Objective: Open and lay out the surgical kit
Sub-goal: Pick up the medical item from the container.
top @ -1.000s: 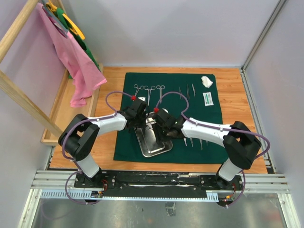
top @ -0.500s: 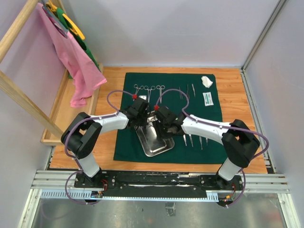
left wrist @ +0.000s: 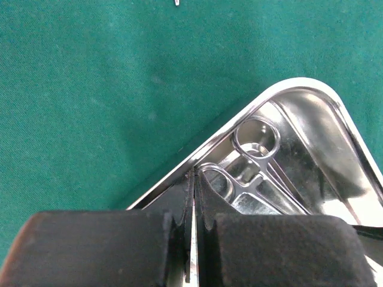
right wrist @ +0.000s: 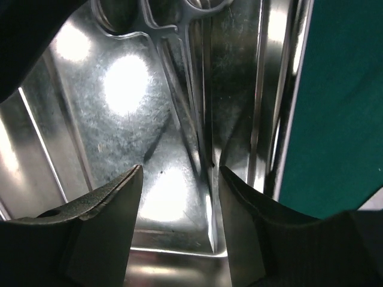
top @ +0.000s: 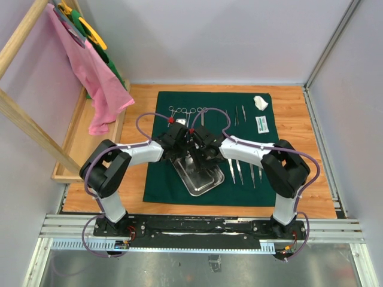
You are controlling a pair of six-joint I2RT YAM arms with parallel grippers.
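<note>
The dark green cloth [top: 266, 188] lies spread flat on the table. The steel tray [top: 202, 179] sits on it near the middle. My left gripper [top: 181, 149] is shut on the tray's far left rim; in the left wrist view [left wrist: 192, 179] the thin steel edge [left wrist: 179, 170] runs between the jaws. A pair of forceps [left wrist: 256, 136] lies inside the tray. My right gripper [top: 195, 153] is open and empty, low inside the tray [right wrist: 119, 84] over the forceps [right wrist: 192, 113], fingertips [right wrist: 125, 185] on either side of its shaft.
Ring-handled forceps [top: 188, 113] and tweezers [top: 239, 113] lie in a row at the cloth's far edge, with a white gauze wad [top: 260, 101] and a small white packet [top: 261, 124] at the far right. More thin instruments [top: 242, 171] lie right of the tray. A wooden rack with pink cloth [top: 90, 78] stands left.
My right gripper has moved left from the tray's right side into the tray's far end. The left gripper has kept its hold on the rim, and the tray has shifted slightly.
</note>
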